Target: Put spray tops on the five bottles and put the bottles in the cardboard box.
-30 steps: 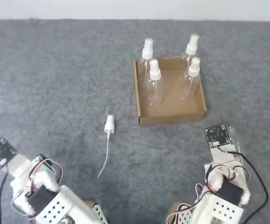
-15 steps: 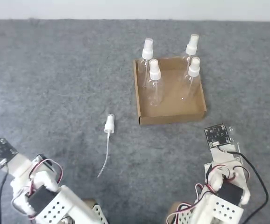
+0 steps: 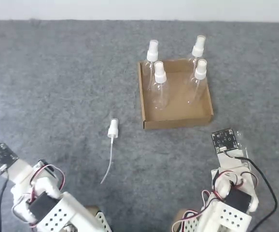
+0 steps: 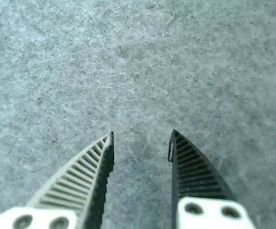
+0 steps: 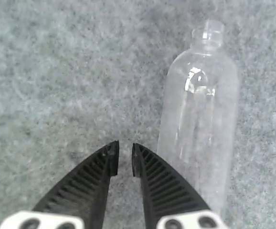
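Right wrist view: uncapped bottle [image 5: 200, 119] lies beside right gripper [image 5: 123, 157], barely parted, empty; spray top [image 3: 113, 129] at its 9 o'clock in high view. Judged light, slick, crushable: pinch mid-body.

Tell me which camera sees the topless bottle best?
Right wrist view: the bottle lies close up on the carpet, neck open. High view catches a faint sliver beside the right arm; left wrist view faces carpet.
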